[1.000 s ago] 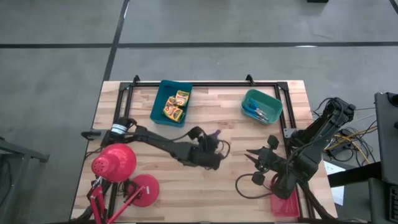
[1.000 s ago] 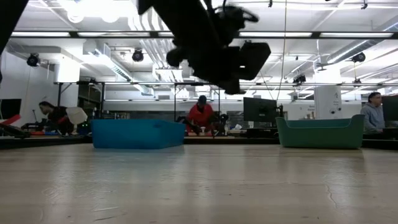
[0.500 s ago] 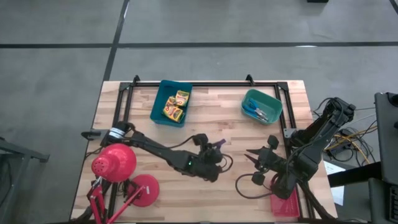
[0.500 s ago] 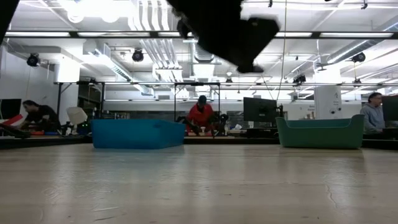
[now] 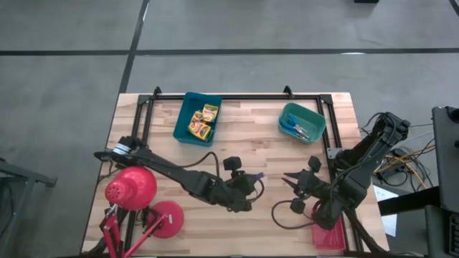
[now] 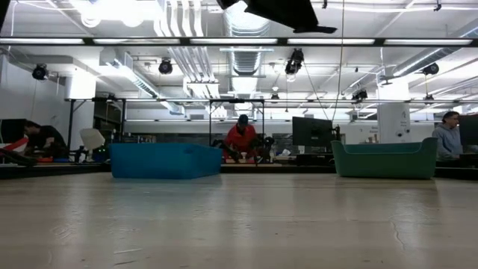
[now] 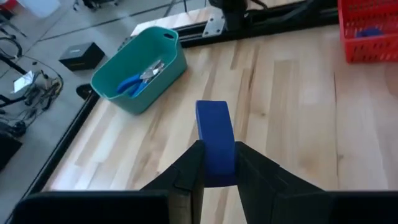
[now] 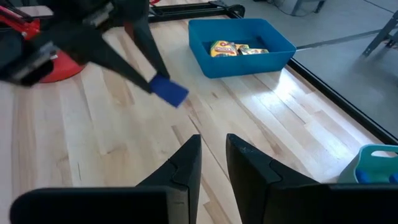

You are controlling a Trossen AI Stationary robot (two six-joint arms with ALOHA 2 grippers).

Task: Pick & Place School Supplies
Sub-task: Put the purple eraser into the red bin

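Note:
My left gripper [image 5: 251,178] hovers over the middle of the table, toward the near edge, shut on a small blue-purple block [image 7: 214,140], also seen in the right wrist view [image 8: 168,91]. My right gripper [image 5: 290,182] waits just to its right, open and holding nothing [image 8: 212,144]. Yellow crayon boxes [image 5: 203,120] lie in the blue tray [image 5: 183,123] at the far left. Blue-handled scissors [image 7: 138,81] lie in the teal tray [image 5: 317,123] at the far right. No other purple sticks show on the table. My left gripper pinches the blue-purple block between its two fingers [image 7: 186,165] by its nearer end [image 7: 217,174]. The other end [image 7: 211,112] sticks out past the fingertips. The fingers slant down toward the table's right. The block is lifted clear of the table.
A red desk lamp [image 5: 133,188] stands at the near left corner. A red tray [image 5: 328,235] sits at the near right corner behind my right arm, with something blue inside [image 7: 370,31]. Bare wood lies between the two far trays. People sit in the room beyond [image 6: 240,142].
My left gripper, still shut on the block, has moved toward the table's near edge and to the right, closer to my right gripper. It has also risen: in the low view it has climbed almost out of the picture's top. The block has travelled with it.

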